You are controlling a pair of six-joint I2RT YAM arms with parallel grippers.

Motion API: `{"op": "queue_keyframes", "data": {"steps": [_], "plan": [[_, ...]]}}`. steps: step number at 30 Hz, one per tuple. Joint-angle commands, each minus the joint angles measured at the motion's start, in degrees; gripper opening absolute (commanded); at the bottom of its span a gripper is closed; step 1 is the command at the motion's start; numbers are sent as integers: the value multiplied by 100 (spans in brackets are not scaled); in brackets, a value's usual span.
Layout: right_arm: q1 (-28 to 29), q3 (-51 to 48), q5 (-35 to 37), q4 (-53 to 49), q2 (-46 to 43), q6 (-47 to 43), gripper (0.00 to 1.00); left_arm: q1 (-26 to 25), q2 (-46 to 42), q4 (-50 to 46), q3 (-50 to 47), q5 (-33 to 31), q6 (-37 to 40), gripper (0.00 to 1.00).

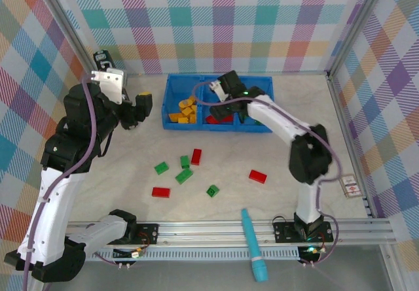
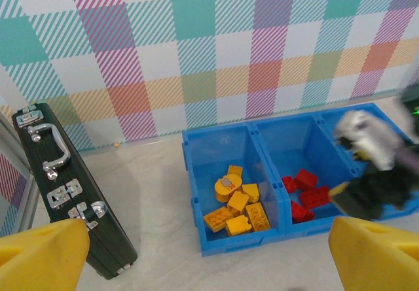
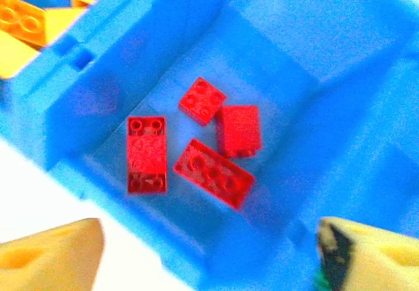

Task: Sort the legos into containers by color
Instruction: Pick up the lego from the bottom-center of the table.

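The blue tray of containers [image 1: 262,88] stands at the back of the table. Its left compartment [image 2: 196,193] holds several orange-yellow legos [image 2: 239,207], and the middle one [image 3: 111,62] holds several red legos [image 3: 213,173]. My right gripper [image 1: 228,113] hovers over the middle compartment, open with nothing between its yellow fingers [image 3: 52,255]. My left gripper [image 1: 143,108] hangs left of the tray above the table, open and empty, its fingers [image 2: 39,252] spread wide. Loose green legos [image 1: 184,176] and red legos [image 1: 257,176] lie on the table in front of the tray.
A black latched case [image 2: 65,193] stands by the left wall. A teal pen-like tool [image 1: 254,245] lies across the front rail. A small card [image 1: 351,186] sits near the right wall. The right arm [image 2: 376,167] crosses the tray's right part.
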Motion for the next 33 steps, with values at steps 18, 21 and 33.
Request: {"op": "queue_keyframes", "data": {"steps": [18, 21, 33], "plan": [[96, -5261, -777, -1041, -5216, -1092, 99, -52, -8, 189, -65, -82, 156, 95], [96, -5702, -892, -1039, -5345, -1593, 99, -51, 17, 208, -106, -47, 148, 95], [46, -6033, -971, -390, -4142, -2732, 99, -51, 55, 299, -233, -131, 182, 96]]}}
